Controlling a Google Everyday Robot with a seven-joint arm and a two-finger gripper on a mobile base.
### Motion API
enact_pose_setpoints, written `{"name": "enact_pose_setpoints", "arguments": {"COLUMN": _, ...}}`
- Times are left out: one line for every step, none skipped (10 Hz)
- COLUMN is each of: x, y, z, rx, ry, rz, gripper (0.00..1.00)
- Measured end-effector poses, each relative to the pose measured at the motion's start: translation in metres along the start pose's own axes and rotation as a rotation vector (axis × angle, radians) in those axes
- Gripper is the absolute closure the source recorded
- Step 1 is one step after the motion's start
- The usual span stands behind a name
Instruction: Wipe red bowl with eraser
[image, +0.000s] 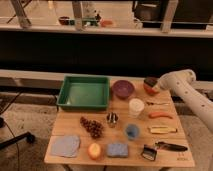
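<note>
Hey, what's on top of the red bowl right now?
The dark eraser sits over the red bowl, with the claw right at it, at the back right of the table. The bowl's inside is covered, so contact there cannot be seen.

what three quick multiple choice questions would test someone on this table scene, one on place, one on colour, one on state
1. Where is the gripper?
A. over the green tray
B. at the red bowl, by the eraser
C. by the blue sponge

2. What colour is the bowl next to the red bowl?
A. purple
B. white
C. yellow

3. How is the white cup placed?
A. on its side
B. upright
C. upside down in the tray

Answers:
1. B, the gripper is right at that bowl's rim.
2. A, the purple bowl sits beside it.
3. B, the cup's open top faces up.
</note>
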Motion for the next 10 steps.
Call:
{"name": "enact_pose_setpoints", "arguments": {"x": 0.005, "y": 0.001, "z": -0.003, "rx": 0.001, "ry": 0.008, "rz": 0.005, "gripper": 0.91}}
{"name": "enact_pose_setpoints", "arguments": {"x": 0.010, "y": 0.000, "z": -0.007, "rx": 0.003, "ry": 0.015, "rz": 0.010, "gripper": 0.91}}
{"name": "enact_pose_setpoints", "arguments": {"x": 0.020, "y": -0.002, "z": -0.010, "rx": 0.006, "ry": 0.030, "rz": 0.020, "gripper": 0.91}}
{"name": "enact_pose_setpoints", "arguments": {"x": 0.030, "y": -0.006, "z": -0.012, "rx": 0.013, "ry": 0.046, "rz": 0.032, "gripper": 0.91}}
{"name": "enact_pose_setpoints", "arguments": {"x": 0.039, "y": -0.009, "z": -0.013, "rx": 0.019, "ry": 0.058, "rz": 0.044, "gripper": 0.91}}
{"name": "enact_pose_setpoints", "arguments": {"x": 0.048, "y": -0.014, "z": -0.014, "rx": 0.029, "ry": 0.074, "rz": 0.057, "gripper": 0.91}}
{"name": "enact_pose_setpoints", "arguments": {"x": 0.049, "y": -0.017, "z": -0.014, "rx": 0.034, "ry": 0.077, "rz": 0.060, "gripper": 0.91}}
{"name": "enact_pose_setpoints", "arguments": {"x": 0.048, "y": -0.020, "z": -0.011, "rx": 0.037, "ry": 0.078, "rz": 0.062, "gripper": 0.91}}
{"name": "enact_pose_setpoints", "arguments": {"x": 0.042, "y": -0.025, "z": -0.006, "rx": 0.041, "ry": 0.073, "rz": 0.057, "gripper": 0.91}}
{"name": "enact_pose_setpoints", "arguments": {"x": 0.031, "y": -0.028, "z": 0.002, "rx": 0.038, "ry": 0.061, "rz": 0.051, "gripper": 0.91}}
